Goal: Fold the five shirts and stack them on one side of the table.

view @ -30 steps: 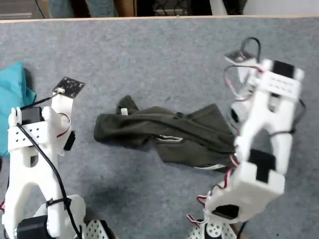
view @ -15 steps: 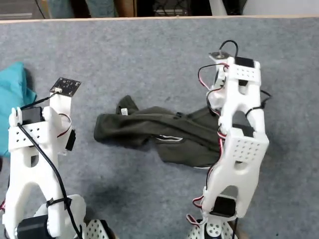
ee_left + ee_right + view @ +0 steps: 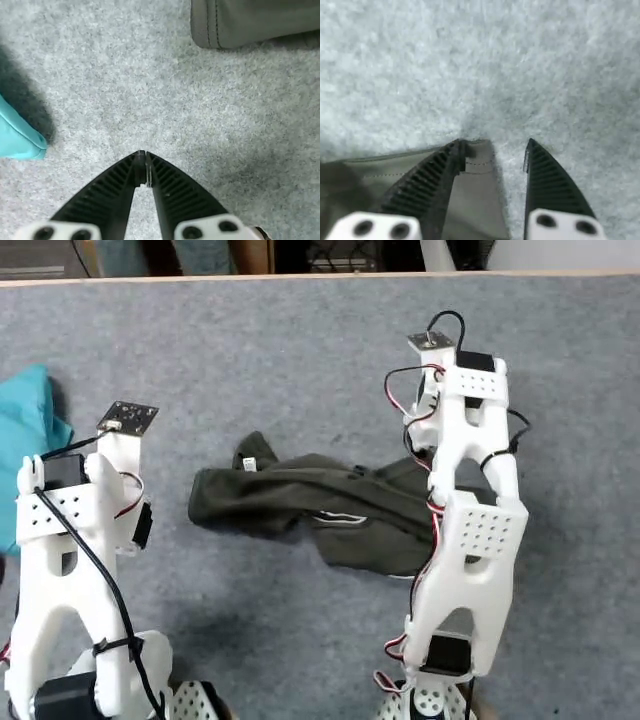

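Hovering at 9 o'clock, left gripper (image 3: 141, 167) is pressing fingers (image 3: 112, 187) together, empty. Olive shirt (image 3: 300, 495) is lying crumpled at centre. Right gripper (image 3: 495, 146), 2 o'clock, is straddling its corner, fingers spread. Probably starting flattening; next: pinching that corner.

Left end effector (image 3: 142, 166) above the grey desk (image 3: 125, 85)
Its jaws meet at the tips. An olive shirt (image 3: 250, 22) lies well beyond them, a teal cloth (image 3: 15, 140) apart from both.
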Controlling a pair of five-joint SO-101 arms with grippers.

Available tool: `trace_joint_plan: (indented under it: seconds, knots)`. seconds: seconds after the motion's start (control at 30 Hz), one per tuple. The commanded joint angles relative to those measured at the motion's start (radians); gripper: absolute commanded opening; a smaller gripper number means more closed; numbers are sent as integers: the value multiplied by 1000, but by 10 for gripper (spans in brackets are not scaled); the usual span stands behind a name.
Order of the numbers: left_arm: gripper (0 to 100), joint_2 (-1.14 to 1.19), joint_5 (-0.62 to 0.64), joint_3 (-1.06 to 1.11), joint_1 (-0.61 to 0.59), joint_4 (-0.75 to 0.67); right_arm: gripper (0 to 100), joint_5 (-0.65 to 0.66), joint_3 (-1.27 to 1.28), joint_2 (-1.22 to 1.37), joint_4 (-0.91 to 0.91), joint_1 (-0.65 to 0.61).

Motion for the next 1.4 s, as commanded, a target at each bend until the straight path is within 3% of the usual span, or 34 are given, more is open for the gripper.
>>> trace_joint_plan:
  seconds: [0.0, 0.53, 1.17, 1.37]
  knots:
    - [28, -28, 9, -42, 4, 8, 197, -29, -28, 16, -12, -20]
    - [28, -28, 9, -42, 4, 9, 194, -41, -128, -67, 203, -61]
    - [28, -34, 9, -42, 4, 9, 192, 9, -113, 79, 141, -60]
    - [28, -35, 41, -42, 10, 5, 17, -25, -116, 128, 150, -66]
